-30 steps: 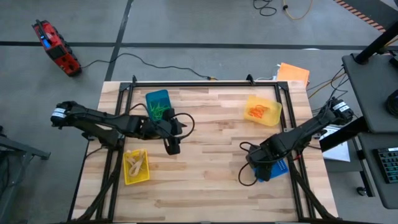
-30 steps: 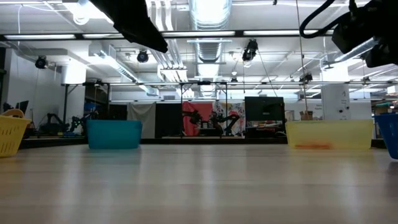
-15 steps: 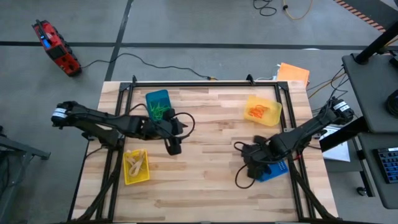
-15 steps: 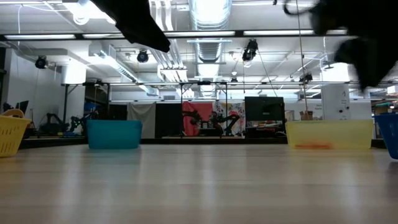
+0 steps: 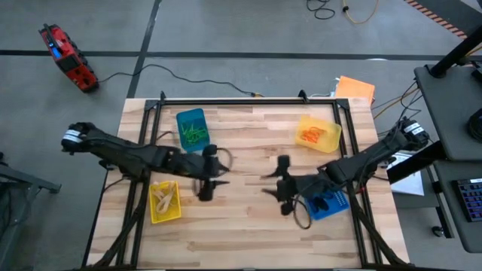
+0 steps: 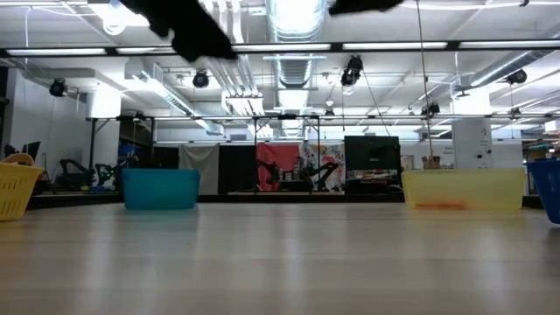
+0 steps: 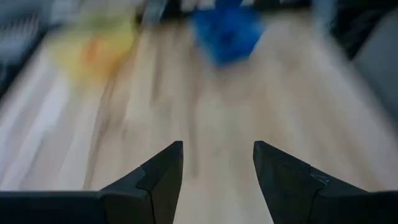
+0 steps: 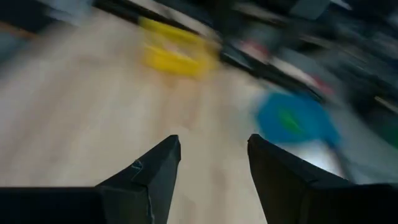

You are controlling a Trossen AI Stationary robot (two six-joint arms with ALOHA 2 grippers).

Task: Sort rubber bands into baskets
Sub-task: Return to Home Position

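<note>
Bare wood fills the middle of the tabletop (image 5: 248,233) — the rubber bands (image 5: 312,136) lie in the baskets (image 5: 182,119) toward its two sides. The left pincer (image 7: 217,149) and right pincer (image 8: 212,146) hang between them, both part open and empty — each nearest its own side's baskets.

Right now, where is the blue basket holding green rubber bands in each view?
High view: blue basket, table's far-left corner.
Low view: basket, left of centre, at the far edge.
Left wrist view: not in it.
Right wrist view: basket, blurred, ahead.
Shared landmark: yellow basket on the table's left, in those three views.
</note>
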